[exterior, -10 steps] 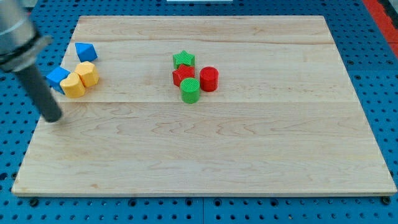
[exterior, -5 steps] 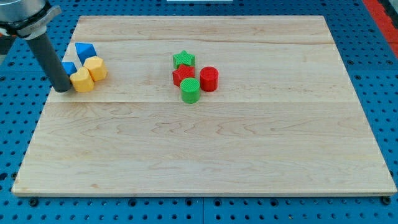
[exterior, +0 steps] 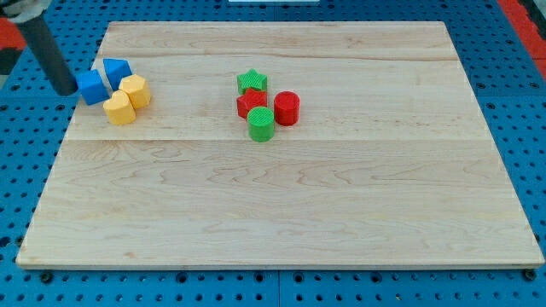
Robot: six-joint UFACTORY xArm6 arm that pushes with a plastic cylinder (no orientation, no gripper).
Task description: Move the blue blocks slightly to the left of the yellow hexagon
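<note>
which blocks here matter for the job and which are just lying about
For the job: left blue block, upper blue block, yellow hexagon, my tip just left of the left blue block.

Lying about: other yellow block, green star, red star, red cylinder, green cylinder.

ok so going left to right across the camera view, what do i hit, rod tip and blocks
my tip → blue block → yellow hexagon → green star → green cylinder → red cylinder. The other blue, yellow and red blocks overlap these in the order, so I leave them out.
</note>
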